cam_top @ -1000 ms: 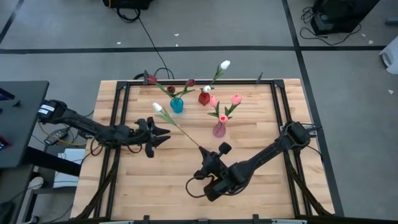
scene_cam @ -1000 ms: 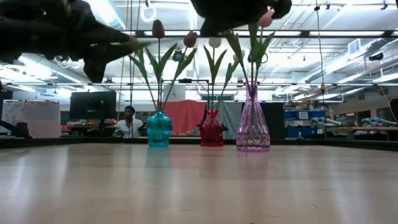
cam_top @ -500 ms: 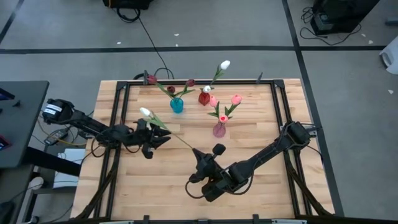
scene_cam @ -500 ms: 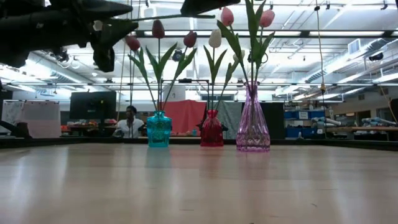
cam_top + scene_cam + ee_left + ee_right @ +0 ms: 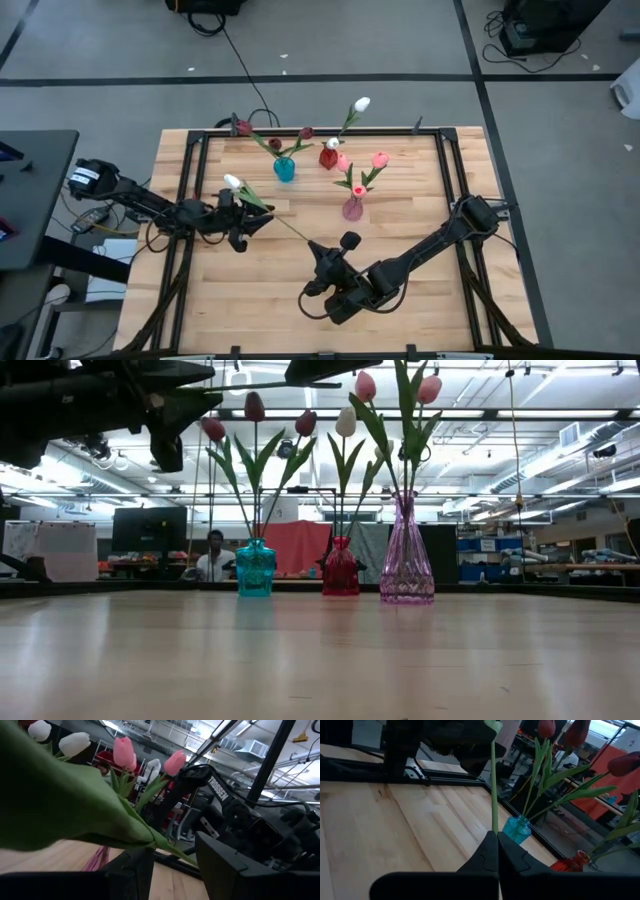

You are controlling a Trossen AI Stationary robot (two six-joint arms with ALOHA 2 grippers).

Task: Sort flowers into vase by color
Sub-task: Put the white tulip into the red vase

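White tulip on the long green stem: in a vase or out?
Out: white tulip hangs over the table, stem shut in the right tool.

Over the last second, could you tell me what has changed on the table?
The right gripper, shut on the white tulip's stem, swung it left toward the left gripper, whose open fingers now flank its leaves. The three vases kept their places.

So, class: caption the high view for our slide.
Right gripper pinches white tulip's stem; left gripper open around it.
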